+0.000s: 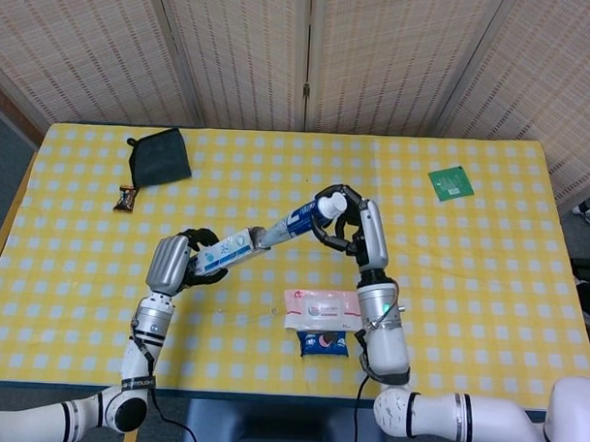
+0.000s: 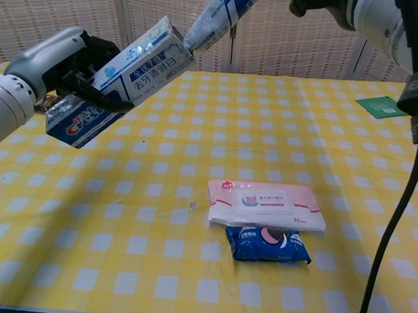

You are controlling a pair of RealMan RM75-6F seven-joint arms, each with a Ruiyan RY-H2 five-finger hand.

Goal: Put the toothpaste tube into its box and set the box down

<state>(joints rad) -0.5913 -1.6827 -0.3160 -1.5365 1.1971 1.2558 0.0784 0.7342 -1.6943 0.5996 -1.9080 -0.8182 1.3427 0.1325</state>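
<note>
We found the left robot hand (image 2: 63, 68) gripping the toothpaste box (image 2: 122, 82) aloft over the table (image 1: 487, 286), its open end raised toward the toothpaste tube (image 1: 290, 224). The right robot hand (image 1: 345, 221) held that tube by its cap end, crimped tail just at the box mouth. We judged insertion should proceed along the box's axis, with the box kept steady. The tube appeared blue and white; the box white and blue, red-lettered.
</note>
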